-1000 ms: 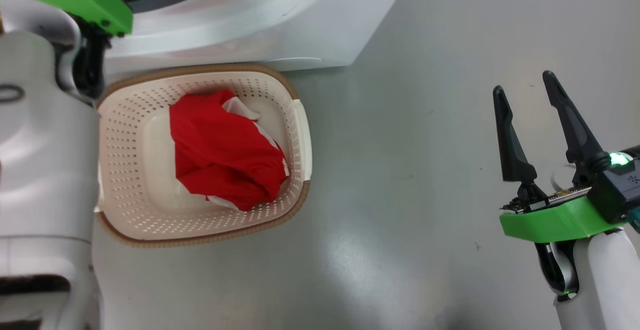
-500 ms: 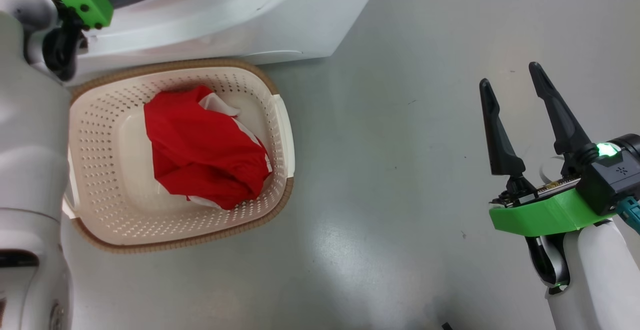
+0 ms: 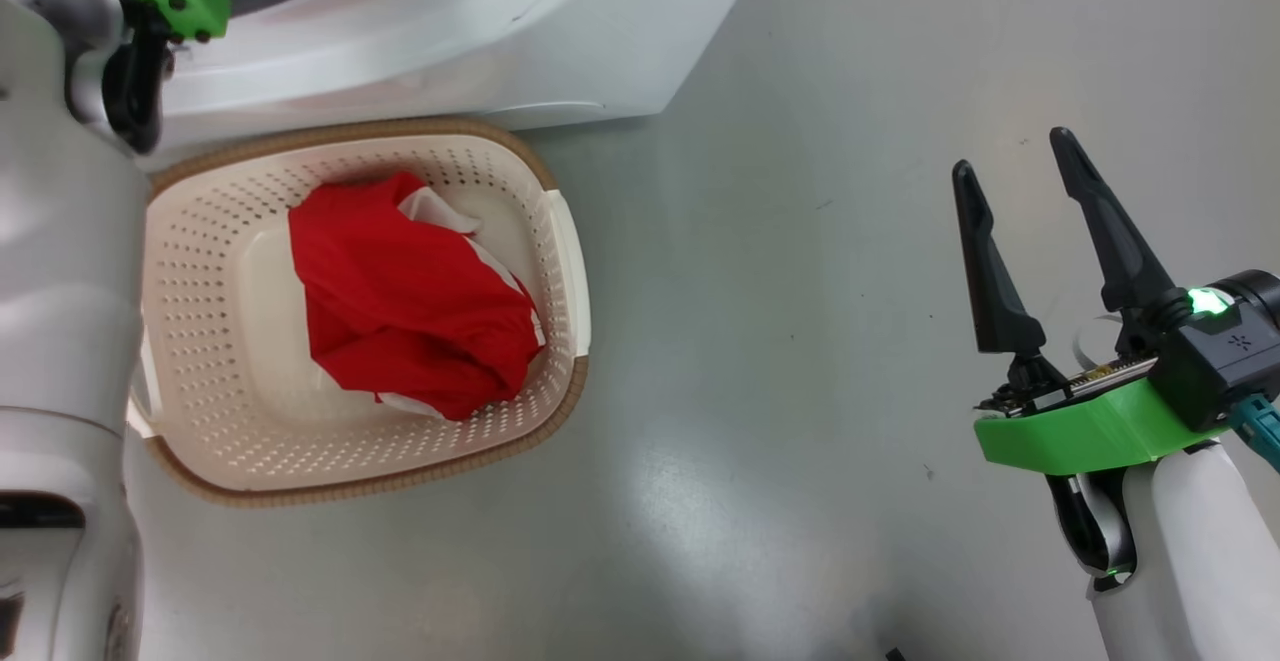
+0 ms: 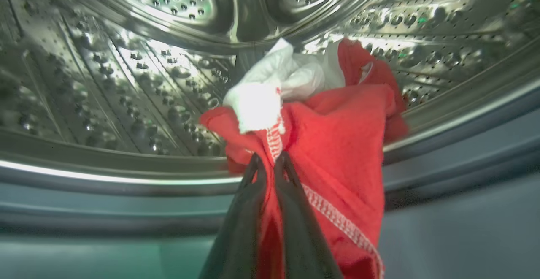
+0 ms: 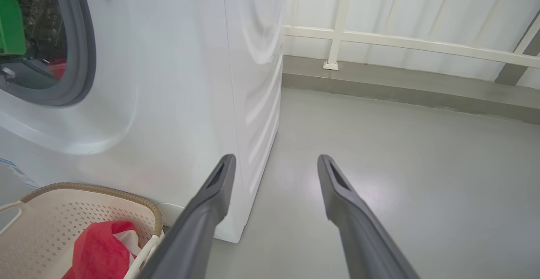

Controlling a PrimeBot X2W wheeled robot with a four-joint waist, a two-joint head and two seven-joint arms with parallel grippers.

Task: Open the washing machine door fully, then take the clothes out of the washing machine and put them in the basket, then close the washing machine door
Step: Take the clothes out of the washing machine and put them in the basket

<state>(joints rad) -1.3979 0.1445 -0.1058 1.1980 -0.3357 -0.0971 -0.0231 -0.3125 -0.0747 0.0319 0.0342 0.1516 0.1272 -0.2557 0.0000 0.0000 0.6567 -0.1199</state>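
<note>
Fingers of the left gripper (image 4: 270, 159) pinch a red and white garment (image 4: 333, 135) at the lip of the drum (image 4: 126, 80) inside the washing machine (image 3: 450, 41); the right gripper (image 3: 1011, 153) hangs spread and empty over the floor (image 3: 780, 361); the basket (image 3: 360, 129), just in front of the machine, holds a second red garment (image 3: 400, 291).
</note>
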